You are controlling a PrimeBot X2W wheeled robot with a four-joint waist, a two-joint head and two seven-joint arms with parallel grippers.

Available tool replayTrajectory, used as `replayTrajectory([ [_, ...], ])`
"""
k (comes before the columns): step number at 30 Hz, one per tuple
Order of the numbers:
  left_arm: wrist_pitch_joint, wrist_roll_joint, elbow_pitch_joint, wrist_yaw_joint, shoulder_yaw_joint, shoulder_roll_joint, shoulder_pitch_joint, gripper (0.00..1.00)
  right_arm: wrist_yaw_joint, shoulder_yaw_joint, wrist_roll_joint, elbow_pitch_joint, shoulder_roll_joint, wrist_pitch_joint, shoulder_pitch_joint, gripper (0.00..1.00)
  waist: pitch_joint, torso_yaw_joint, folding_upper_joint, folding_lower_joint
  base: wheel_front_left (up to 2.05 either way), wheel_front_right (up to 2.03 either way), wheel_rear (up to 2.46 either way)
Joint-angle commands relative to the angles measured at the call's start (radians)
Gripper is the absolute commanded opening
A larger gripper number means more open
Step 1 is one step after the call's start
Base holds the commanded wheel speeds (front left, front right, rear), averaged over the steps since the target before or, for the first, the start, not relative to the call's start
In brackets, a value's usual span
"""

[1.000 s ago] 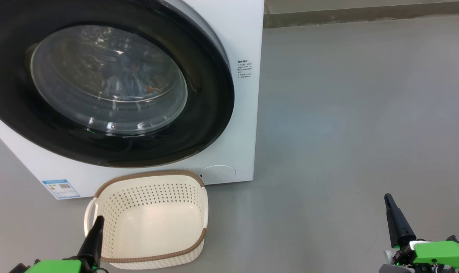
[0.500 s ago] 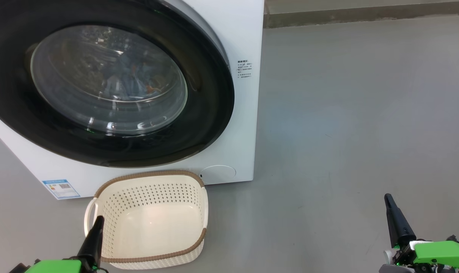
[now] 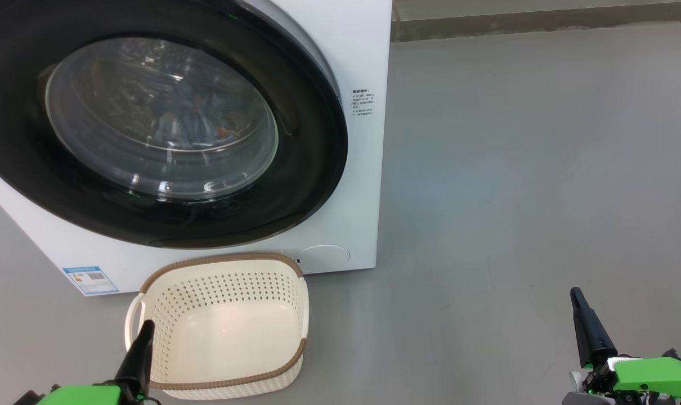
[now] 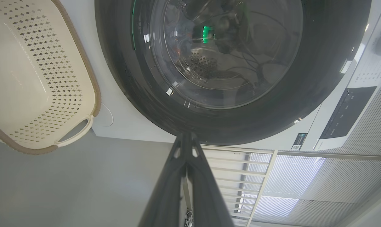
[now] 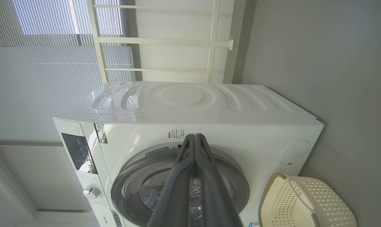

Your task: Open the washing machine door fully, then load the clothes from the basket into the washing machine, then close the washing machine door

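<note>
The door point(image 3: 312, 140) looked shut flat on the washer point(image 3: 363, 50). The clothes point(image 3: 194, 118) showed blue and orange behind its glass, inside the drum. The basket point(image 3: 222, 259) had nothing in it and sat just in front of the washer, under the door. The left gripper point(image 3: 147, 325) hung low by the basket's near corner. The right gripper point(image 3: 574, 293) was far off to the side. Both had their jaws pressed together and held nothing. The door might not have clicked shut, so it could swing out. If the left arm moved, it could bump the light basket and push it away.
</note>
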Motion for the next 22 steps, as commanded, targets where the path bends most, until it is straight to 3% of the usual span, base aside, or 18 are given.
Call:
replayTrajectory([
  [1, 0.006, -0.008, -0.019, -0.007, 0.034, 0.026, -0.041, 0.00, -0.001, 0.023, 0.011, -0.025, -0.004, 0.008, -0.041, 0.00, 0.000, 0.000, 0.0000, 0.0000, 0.00, 0.00, 0.00],
  [22, 0.006, -0.008, -0.019, -0.007, 0.034, 0.026, -0.041, 0.00, -0.001, 0.023, 0.011, -0.025, -0.004, 0.008, -0.041, 0.00, 0.000, 0.000, 0.0000, 0.0000, 0.00, 0.00, 0.00],
])
